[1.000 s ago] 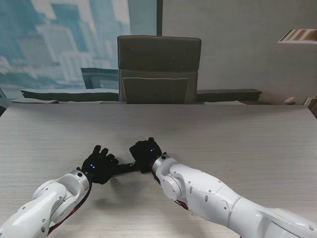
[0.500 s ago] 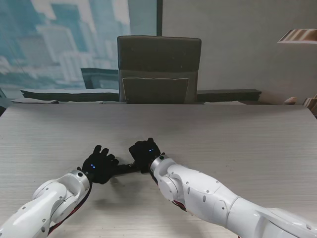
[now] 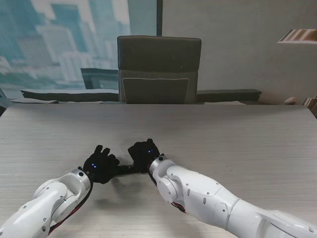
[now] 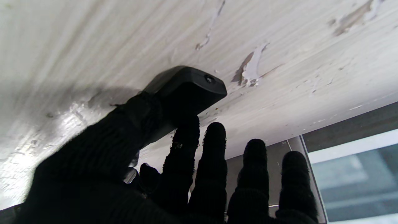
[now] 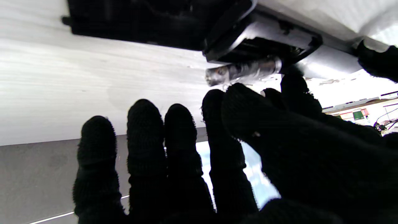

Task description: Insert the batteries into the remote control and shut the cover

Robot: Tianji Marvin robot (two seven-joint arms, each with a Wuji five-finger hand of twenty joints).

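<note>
Right wrist view showed my right hand (image 5: 236, 161) with thumb and a fingertip (image 5: 298, 90) pinching a battery (image 5: 245, 71) at the remote control's (image 5: 261, 37) open compartment, the other fingers straight and apart. My left hand (image 4: 140, 174) clamped thumb and forefinger on the remote's other end. From the stand, both hands met on the table (image 3: 237, 139), near me, left of centre.

table (image 3: 237, 139): pale wood grain | on it: black remote control (image 3: 125, 169)
</note>
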